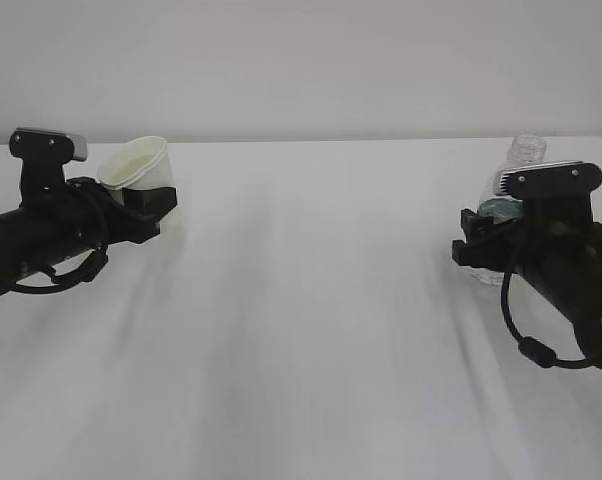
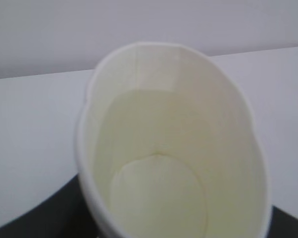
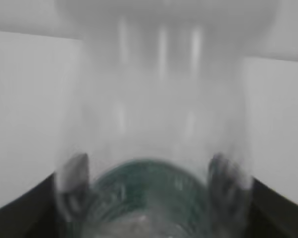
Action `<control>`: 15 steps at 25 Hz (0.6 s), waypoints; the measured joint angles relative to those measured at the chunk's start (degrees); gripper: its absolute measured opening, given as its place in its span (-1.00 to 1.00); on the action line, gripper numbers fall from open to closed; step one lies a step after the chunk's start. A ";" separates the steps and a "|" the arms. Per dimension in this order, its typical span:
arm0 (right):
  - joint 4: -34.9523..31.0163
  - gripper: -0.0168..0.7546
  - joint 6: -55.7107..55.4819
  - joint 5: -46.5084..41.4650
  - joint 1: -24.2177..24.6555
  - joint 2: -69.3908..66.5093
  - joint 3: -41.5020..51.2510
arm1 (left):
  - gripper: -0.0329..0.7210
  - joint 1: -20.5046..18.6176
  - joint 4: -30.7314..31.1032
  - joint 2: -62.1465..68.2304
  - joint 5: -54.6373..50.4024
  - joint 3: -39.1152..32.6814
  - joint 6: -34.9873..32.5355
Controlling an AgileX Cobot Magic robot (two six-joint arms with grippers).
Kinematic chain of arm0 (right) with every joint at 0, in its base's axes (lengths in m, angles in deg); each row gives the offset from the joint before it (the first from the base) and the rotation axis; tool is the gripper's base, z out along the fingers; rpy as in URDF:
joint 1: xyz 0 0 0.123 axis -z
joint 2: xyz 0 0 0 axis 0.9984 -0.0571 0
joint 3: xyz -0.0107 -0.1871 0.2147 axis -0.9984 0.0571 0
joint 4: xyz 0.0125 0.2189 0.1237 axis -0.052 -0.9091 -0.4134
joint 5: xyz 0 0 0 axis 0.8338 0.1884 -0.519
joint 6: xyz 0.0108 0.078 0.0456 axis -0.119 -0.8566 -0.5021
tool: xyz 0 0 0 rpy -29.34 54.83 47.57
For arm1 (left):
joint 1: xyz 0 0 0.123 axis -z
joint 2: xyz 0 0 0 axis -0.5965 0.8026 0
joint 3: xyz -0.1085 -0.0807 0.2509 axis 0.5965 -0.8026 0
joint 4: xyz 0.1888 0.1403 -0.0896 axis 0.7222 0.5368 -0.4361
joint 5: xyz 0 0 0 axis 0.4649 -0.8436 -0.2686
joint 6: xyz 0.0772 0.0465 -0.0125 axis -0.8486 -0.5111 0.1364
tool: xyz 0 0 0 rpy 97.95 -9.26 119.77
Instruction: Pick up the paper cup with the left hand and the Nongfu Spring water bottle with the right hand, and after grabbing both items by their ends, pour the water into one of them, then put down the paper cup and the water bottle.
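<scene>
The white paper cup [image 1: 136, 165] is tilted, and my left gripper [image 1: 147, 197] is shut on its lower part at the far left of the table. The left wrist view looks straight into the cup [image 2: 169, 148] with its cream inside, and dark fingers [image 2: 65, 210] show beside its base. At the right, the clear Nongfu Spring water bottle [image 1: 525, 152] stands upright with no cap, its green label low down. My right gripper [image 1: 481, 240] is around its lower body. The right wrist view of the bottle [image 3: 159, 114] is blurred, so contact is unclear. I cannot make out any water.
The white table [image 1: 311, 330] stretches between the two arms, with a pale wall behind it. The table's far right corner lies just behind the bottle.
</scene>
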 joint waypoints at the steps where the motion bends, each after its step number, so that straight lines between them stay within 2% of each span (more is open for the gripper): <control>1: 0.00 0.51 0.00 0.23 0.00 0.00 0.00 | 0.20 0.00 0.00 0.00 0.00 0.00 0.00; 15: 0.00 0.56 -0.11 0.43 0.00 0.13 0.00 | 0.20 0.00 -0.10 0.00 0.80 0.00 0.00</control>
